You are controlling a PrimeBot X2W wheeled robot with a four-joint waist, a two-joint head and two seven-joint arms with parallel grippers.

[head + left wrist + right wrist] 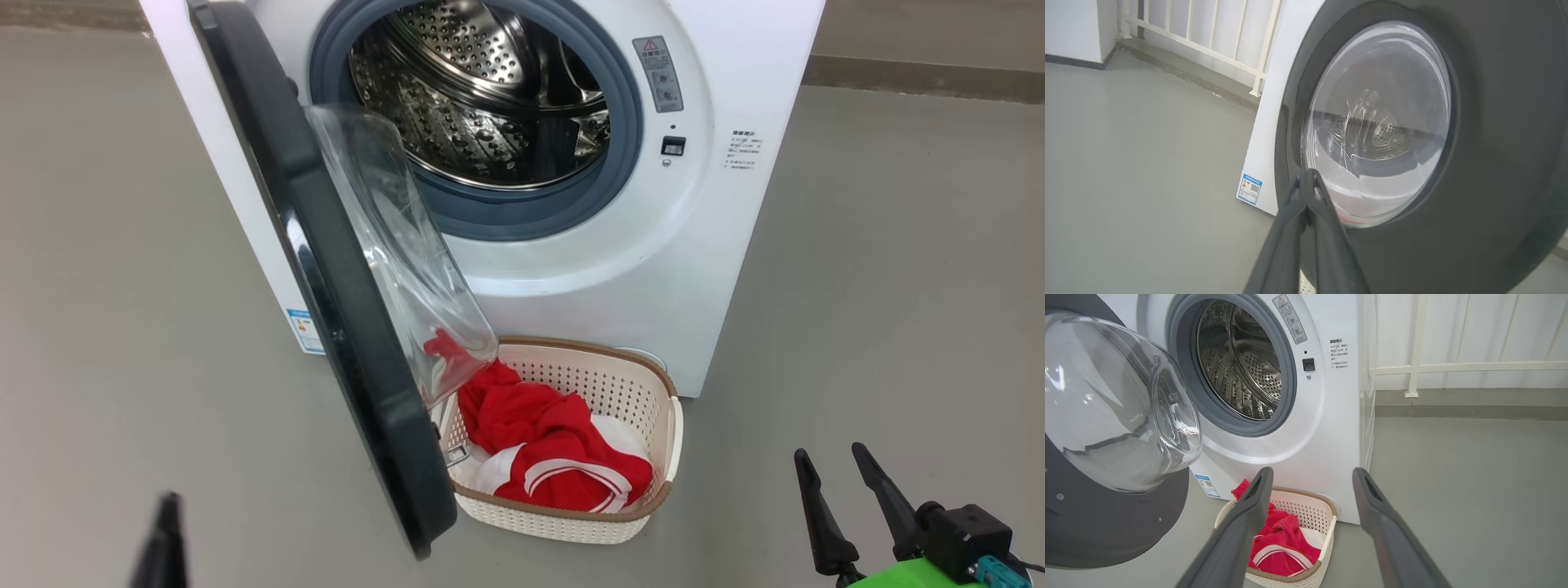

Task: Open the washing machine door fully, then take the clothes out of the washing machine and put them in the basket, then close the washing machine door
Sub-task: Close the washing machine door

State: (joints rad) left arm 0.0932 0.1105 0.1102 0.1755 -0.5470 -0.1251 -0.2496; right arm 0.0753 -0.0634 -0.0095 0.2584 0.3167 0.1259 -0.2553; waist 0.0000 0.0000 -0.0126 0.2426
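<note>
The washing machine [620, 269] stands with its door [326, 286] swung out on the left hinge, the glass bowl facing the bare steel drum [482, 98]. In front of it, the basket [645, 384] holds the red and white clothes [547, 441], partly behind the door's lower edge. My left gripper [1306, 176] is shut with nothing between its fingers, its tip well clear of the door's outer black rim [1494, 122]; it shows as one dark finger [167, 531] at the lower left. My right gripper [829, 451] stands open to the right of the basket [1327, 522] and short of the clothes [1282, 543].
Grey floor [857, 286] spreads on both sides of the machine. A white railing [1453, 367] on a low kerb runs behind it. A small blue label [1250, 189] sits low on the machine's front corner.
</note>
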